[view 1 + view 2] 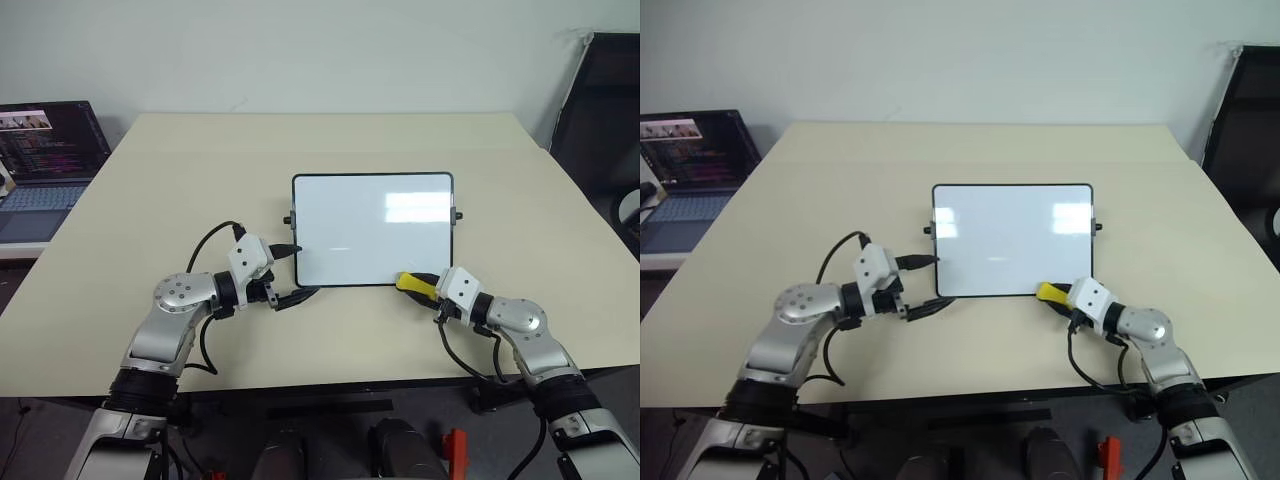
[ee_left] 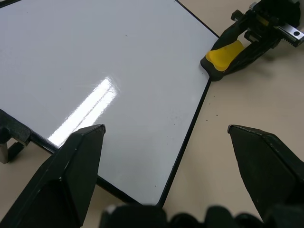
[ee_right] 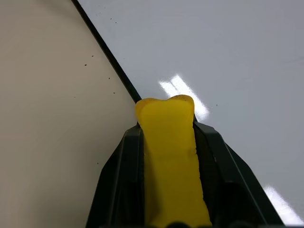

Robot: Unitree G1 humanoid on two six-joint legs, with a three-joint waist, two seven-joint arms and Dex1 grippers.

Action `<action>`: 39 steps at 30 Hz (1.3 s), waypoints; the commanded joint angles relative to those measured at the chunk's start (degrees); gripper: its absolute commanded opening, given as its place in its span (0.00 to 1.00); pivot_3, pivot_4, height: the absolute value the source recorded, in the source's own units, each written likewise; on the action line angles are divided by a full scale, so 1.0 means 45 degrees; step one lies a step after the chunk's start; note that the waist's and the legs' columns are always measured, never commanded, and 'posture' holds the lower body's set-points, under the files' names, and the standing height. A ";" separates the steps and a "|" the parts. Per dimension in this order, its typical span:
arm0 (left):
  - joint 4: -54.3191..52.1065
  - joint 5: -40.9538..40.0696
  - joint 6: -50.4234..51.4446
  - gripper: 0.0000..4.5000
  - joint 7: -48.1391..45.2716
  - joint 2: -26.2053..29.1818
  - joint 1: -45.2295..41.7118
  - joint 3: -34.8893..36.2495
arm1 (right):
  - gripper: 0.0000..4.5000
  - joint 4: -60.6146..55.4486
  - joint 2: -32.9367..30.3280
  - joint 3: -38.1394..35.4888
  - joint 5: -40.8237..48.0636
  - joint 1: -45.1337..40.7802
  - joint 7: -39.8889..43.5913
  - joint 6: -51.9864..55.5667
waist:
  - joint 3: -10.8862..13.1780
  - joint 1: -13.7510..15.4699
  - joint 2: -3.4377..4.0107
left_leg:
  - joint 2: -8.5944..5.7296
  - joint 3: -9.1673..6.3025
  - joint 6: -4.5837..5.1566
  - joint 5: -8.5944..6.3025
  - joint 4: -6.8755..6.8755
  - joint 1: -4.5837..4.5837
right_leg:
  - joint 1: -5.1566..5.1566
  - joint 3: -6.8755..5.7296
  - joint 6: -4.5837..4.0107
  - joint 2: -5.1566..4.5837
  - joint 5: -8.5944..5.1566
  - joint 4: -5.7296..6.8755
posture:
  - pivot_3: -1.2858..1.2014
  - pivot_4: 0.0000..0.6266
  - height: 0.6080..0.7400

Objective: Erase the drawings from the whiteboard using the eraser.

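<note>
The whiteboard (image 1: 370,225) lies flat in the middle of the beige table, its face plain white with glare patches; there are no drawings on it. My left gripper (image 1: 301,270) stands open at the board's near left corner, one finger over the board's left edge and the other off its near edge; the corner (image 2: 161,197) lies between the fingers. My right gripper (image 1: 424,286) is shut on the yellow eraser (image 1: 410,283). The eraser's tip (image 3: 166,107) sits at the black frame by the board's near right corner.
The table (image 1: 330,140) extends well beyond the board on all sides. An open laptop (image 1: 45,165) stands on a lower surface at the left. A dark chair (image 1: 600,110) is at the right, beyond the table's corner.
</note>
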 commanded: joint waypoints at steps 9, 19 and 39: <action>-0.1046 -0.0869 0.0610 1.00 -0.0248 -0.0084 -0.0437 0.0239 | 0.24 -0.6007 -0.2257 -0.3993 0.5784 -0.1394 0.0956 0.7042 | 0.0097 0.0224 0.0137 | 0.0000 -0.0055 -0.0003 -0.0002 -0.0002 -0.0229 | -0.0190 -0.0034 -0.0019 -0.0040 0.0024 -0.0002 | 0.52 0.24 1.00; -0.1904 -0.1281 0.1293 1.00 -0.0444 -0.1919 -0.2008 -0.0950 | 0.24 -0.2982 -0.2516 -0.8473 0.5431 -0.0926 -0.3561 0.6959 | 0.0094 0.0551 0.0125 | -0.0083 -0.0052 -0.0007 -0.0014 -0.0003 -0.0317 | -0.0208 -0.0064 0.0037 -0.0162 -0.0009 -0.0059 | 0.52 0.24 1.00; -0.1833 -0.0832 0.1550 1.00 -0.0543 -0.3133 -0.2174 -0.2436 | 0.24 0.1295 -0.3474 -0.7287 0.3324 0.0549 -0.3873 0.7275 | 0.0097 0.0197 0.0190 | -0.0169 -0.0011 0.0006 -0.0006 0.0010 -0.0278 | -0.0205 -0.0005 0.0049 -0.0142 -0.0016 -0.0014 | 0.52 0.24 1.00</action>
